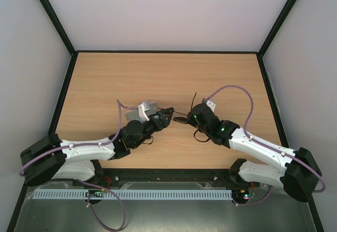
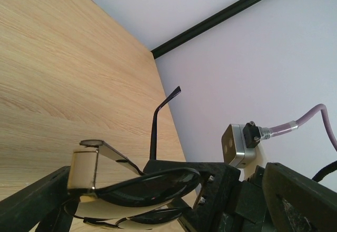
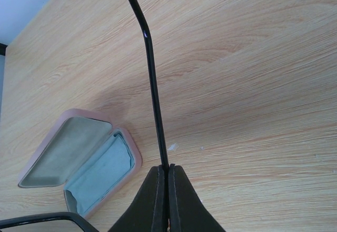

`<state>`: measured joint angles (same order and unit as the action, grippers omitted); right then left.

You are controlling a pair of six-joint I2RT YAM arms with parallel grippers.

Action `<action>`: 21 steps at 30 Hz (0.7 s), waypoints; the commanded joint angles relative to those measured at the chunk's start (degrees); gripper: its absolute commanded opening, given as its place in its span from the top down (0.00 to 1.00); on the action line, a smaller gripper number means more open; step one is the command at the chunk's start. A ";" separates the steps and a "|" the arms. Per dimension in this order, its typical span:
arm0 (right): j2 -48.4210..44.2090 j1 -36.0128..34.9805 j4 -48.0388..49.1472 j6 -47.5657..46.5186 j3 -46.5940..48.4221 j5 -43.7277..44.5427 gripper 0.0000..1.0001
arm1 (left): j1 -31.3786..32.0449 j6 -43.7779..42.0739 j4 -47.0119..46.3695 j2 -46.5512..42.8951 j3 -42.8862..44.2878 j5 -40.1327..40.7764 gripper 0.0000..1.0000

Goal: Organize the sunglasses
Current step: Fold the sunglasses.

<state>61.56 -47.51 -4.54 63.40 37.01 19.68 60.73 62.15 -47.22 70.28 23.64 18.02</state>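
Observation:
The black sunglasses hang above the table between my two grippers. In the left wrist view their dark oval lenses fill the space at my left gripper, which is open around the frame. One thin temple arm sticks up. My right gripper is shut on that temple arm, with the arm rising straight out from between the closed fingers. In the top view my left gripper and right gripper face each other.
The pink case lies open on the wooden table below my right gripper, with the light blue cloth in one half. In the top view the left arm hides part of it. Black rails edge the table.

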 commanded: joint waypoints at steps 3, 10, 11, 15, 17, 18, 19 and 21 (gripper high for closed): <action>-0.29 0.21 0.99 -0.20 -0.45 0.78 0.99 | -0.41 -0.19 -1.16 0.72 1.65 -0.41 0.08; -0.65 0.18 1.02 -0.38 -0.45 0.62 0.99 | -0.63 0.08 0.00 0.91 2.41 -0.79 0.19; -0.72 0.20 1.01 -0.38 -0.47 0.63 0.99 | -0.61 0.08 0.04 0.95 2.53 -0.85 0.20; -1.06 0.20 1.05 -0.43 -0.64 0.66 0.99 | -0.62 0.27 0.29 1.10 2.61 -0.87 0.25; -1.16 0.20 1.11 -0.47 -0.76 0.65 0.99 | -0.64 0.30 0.41 1.09 2.65 -0.80 0.26; -1.18 0.22 1.18 -0.53 -0.78 0.65 0.99 | -0.67 0.33 0.46 1.09 2.71 -0.79 0.27; -1.18 0.21 1.19 -0.55 -0.75 0.61 0.99 | -0.70 0.34 0.47 1.09 2.68 -0.75 0.28; -1.10 0.22 1.27 -0.63 -0.78 0.54 0.99 | -0.64 0.35 0.69 1.09 2.80 -0.70 0.30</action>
<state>61.14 -47.51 -4.21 63.20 36.99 19.64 60.10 62.63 -45.36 71.00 24.45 17.45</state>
